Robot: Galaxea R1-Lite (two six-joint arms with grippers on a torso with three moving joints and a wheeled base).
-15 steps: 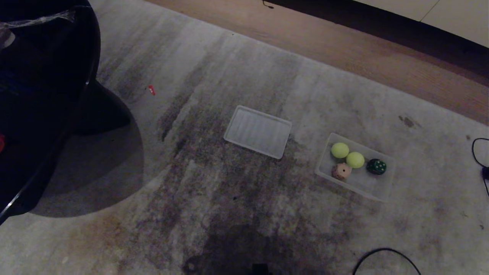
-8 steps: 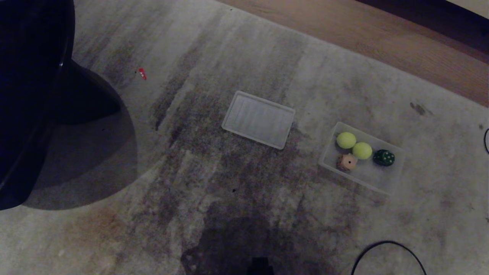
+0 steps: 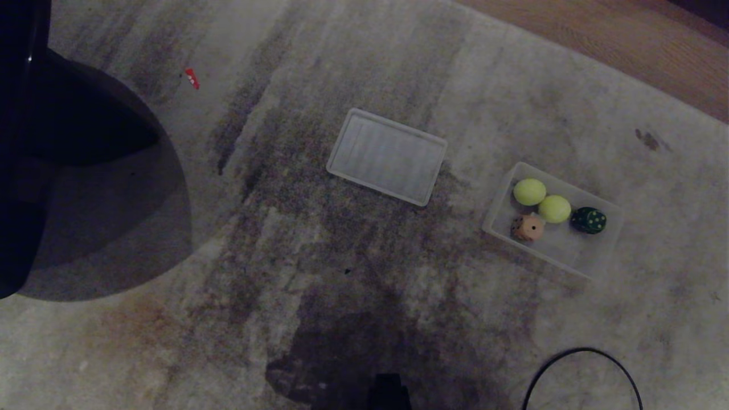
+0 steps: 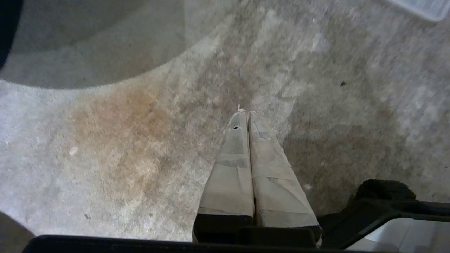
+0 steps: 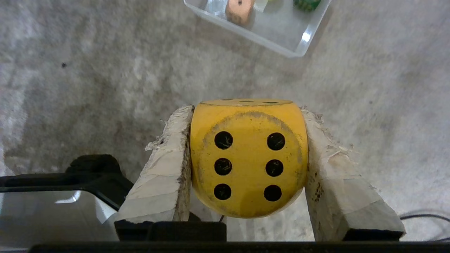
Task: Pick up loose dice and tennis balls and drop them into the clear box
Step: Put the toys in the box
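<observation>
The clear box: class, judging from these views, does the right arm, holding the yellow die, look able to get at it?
Probably yes. The right gripper, shut on the yellow die, faces the clear box across bare carpet, nothing between, and the box is open-topped.

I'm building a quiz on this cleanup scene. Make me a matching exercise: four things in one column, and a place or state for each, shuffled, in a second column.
Things:
1. yellow die
2. left gripper
3. dark green die
4. ribbed panel

Places or states:
A. lying flat on the carpet, nothing on it
B. clamped in the right gripper
C. inside the clear box
D. shut, holding nothing

Pairs: 1-B, 2-D, 3-C, 4-A
</observation>
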